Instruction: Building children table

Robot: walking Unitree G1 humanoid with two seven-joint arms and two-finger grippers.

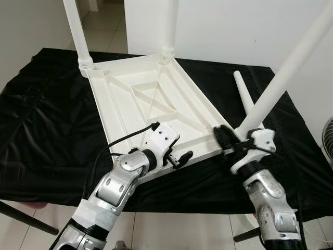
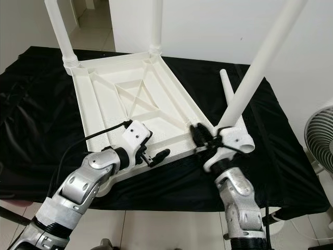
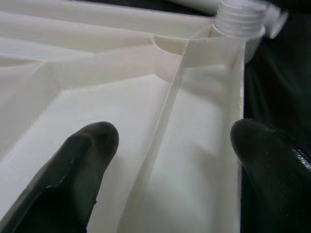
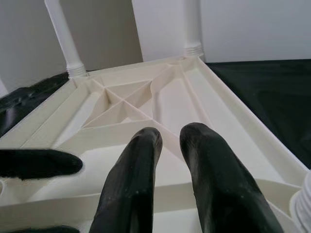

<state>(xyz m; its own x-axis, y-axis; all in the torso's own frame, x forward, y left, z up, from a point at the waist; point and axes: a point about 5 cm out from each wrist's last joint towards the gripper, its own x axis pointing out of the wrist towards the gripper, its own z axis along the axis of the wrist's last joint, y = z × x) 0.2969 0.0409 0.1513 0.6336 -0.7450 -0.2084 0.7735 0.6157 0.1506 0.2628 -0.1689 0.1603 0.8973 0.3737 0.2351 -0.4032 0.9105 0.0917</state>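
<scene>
A white table top point(image 1: 151, 107) is laid upside down on a black cloth point(image 1: 47, 130), with two legs point(image 1: 77, 31) standing at its far corners. Their tops are cut off. A third leg point(image 1: 291, 67) leans at the near corner by the right gripper point(image 1: 229, 141), whose fingers are nearly together. The left gripper point(image 1: 179, 159) is spread open at the top's near edge. A loose leg point(image 1: 243, 94) lies just beside the top. A white wall point(image 1: 234, 26), tiled floor point(image 1: 109, 28) and a fan point(image 2: 322, 138) are seen beyond.

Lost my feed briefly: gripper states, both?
Left gripper: open, astride the tabletop rim.
Right gripper: nearly shut, empty, beside the third leg.
</scene>
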